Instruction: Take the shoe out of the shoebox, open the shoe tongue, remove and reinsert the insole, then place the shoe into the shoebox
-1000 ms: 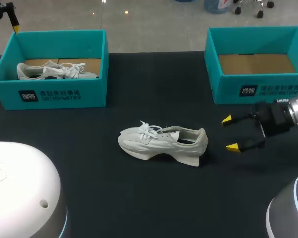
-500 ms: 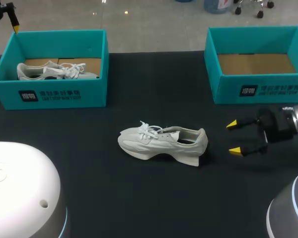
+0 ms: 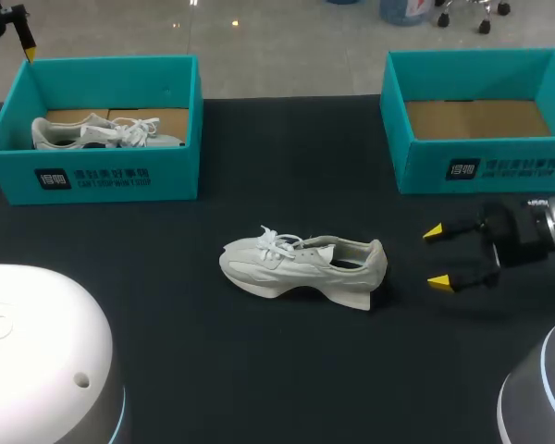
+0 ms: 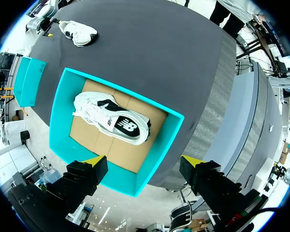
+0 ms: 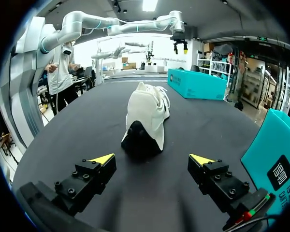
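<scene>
Shoe: white, upright on sole mid tabletop, heel toward right gripper. Right gripper: just right of shoe's heel, not touching, fingers spread wide, grasping nothing. Right shoebox: beyond shoe, to right. Left shoebox: beyond shoe, to left, second shoe inside. Left gripper: above left shoebox, fingers wide, grasping nothing.

Bright, even light comes from overhead in all three views. The white shoe throws only a soft, narrow shadow under its sole onto the dark, matte surface.
</scene>
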Controlling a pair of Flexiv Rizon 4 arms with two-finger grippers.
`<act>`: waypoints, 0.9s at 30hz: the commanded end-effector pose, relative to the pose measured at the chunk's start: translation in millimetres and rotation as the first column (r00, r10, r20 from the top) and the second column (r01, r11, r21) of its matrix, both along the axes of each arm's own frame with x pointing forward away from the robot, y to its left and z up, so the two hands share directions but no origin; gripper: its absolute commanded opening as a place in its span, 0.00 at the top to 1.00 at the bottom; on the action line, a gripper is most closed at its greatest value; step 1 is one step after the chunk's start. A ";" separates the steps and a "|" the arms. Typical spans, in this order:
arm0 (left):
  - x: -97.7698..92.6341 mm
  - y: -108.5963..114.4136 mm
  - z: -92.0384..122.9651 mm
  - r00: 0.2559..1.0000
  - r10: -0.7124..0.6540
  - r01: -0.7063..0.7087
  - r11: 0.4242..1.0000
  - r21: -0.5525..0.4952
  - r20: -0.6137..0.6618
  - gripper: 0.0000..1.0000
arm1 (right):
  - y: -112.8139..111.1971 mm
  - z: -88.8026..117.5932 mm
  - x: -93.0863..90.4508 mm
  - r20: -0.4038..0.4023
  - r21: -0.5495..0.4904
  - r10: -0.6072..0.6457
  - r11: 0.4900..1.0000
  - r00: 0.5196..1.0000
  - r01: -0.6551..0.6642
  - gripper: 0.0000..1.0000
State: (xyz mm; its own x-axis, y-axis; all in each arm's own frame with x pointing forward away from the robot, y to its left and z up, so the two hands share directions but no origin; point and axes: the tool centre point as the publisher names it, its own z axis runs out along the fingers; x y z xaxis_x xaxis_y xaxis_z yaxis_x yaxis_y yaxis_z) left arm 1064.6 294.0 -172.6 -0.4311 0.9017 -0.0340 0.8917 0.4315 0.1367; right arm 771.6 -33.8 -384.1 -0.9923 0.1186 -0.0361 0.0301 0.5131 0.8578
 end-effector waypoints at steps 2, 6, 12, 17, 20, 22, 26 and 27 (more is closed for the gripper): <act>-0.6 -0.3 0.1 1.000 0.001 -0.001 1.000 0.002 0.001 0.00 | 2.1 0.6 -0.9 0.004 -0.011 -0.040 0.999 0.999 0.040 0.00; -0.6 -0.3 0.1 1.000 0.001 -0.001 1.000 0.002 0.001 0.00 | 10.4 4.5 -1.4 0.033 -0.022 -0.107 0.994 0.994 0.107 0.00; -0.6 -0.3 0.1 1.000 0.001 -0.001 1.000 0.002 0.001 0.00 | 26.0 7.4 -5.7 0.058 -0.007 -0.170 0.985 0.984 0.170 0.00; -0.6 -0.3 0.1 1.000 0.001 -0.001 1.000 0.002 0.001 0.00 | 40.0 6.2 -12.1 0.056 -0.007 -0.192 0.981 0.980 0.192 0.00; -0.6 -0.3 0.1 1.000 0.001 -0.001 1.000 0.002 0.001 0.00 | 48.4 7.7 -15.2 0.059 -0.024 -0.230 0.973 0.971 0.231 0.00; -0.6 -0.3 0.1 1.000 0.001 -0.001 1.000 0.002 0.001 0.00 | 54.4 7.6 -16.5 0.063 -0.028 -0.258 0.965 0.964 0.260 0.00; -0.6 -0.3 0.1 1.000 0.001 -0.001 1.000 0.002 0.001 0.00 | 58.7 4.1 -15.9 0.068 -0.027 -0.345 0.937 0.936 0.348 0.00; -0.6 -0.3 0.1 1.000 0.001 -0.001 1.000 0.002 0.001 0.00 | 59.2 4.0 -16.0 0.074 -0.028 -0.356 0.933 0.932 0.358 0.00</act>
